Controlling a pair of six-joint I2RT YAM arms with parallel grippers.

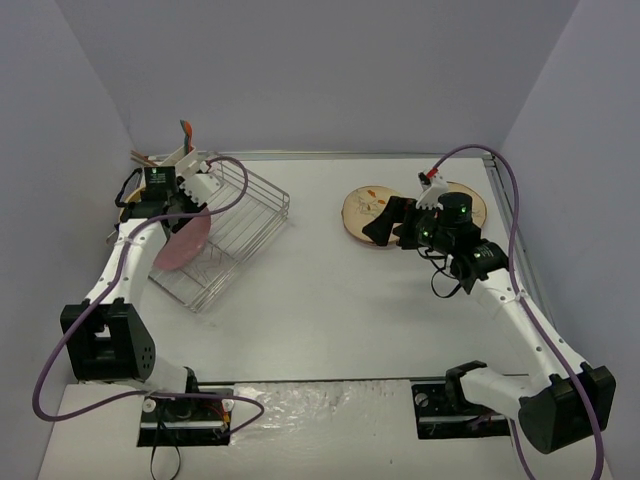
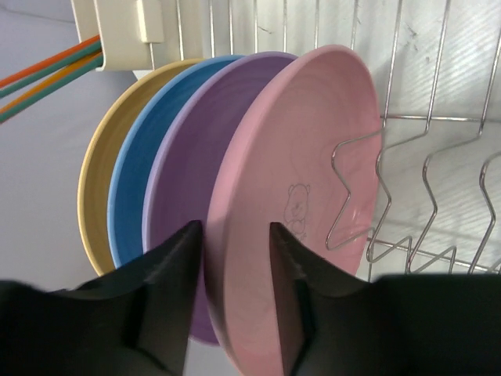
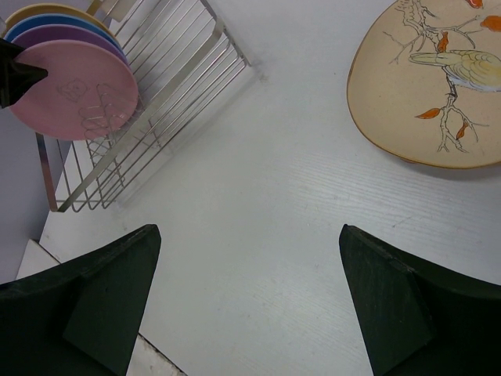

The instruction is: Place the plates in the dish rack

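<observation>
The dish rack (image 1: pixel 250 215) stands at the far left with its white caddy (image 2: pixel 125 31) at a corner. Yellow (image 2: pixel 98 180), blue (image 2: pixel 149 157) and purple (image 2: pixel 196 180) plates stand on edge in it. My left gripper (image 2: pixel 233 235) is opening around the rim of the pink plate (image 2: pixel 313 157), which stands next to the purple one in the rack's wavy wires. My right gripper (image 3: pixel 250 235) is open and empty above the bare table. It hovers beside a cream floral plate (image 3: pixel 430 86) that lies flat at the back, just right (image 1: pixel 362 205) of the middle.
Orange and green utensil handles (image 2: pixel 47 70) stick out of the caddy. A second plate (image 1: pixel 470 205) lies behind the right wrist, mostly hidden. The rack's right half (image 3: pixel 172 70) holds no plates. Walls close in the table on the left, back and right.
</observation>
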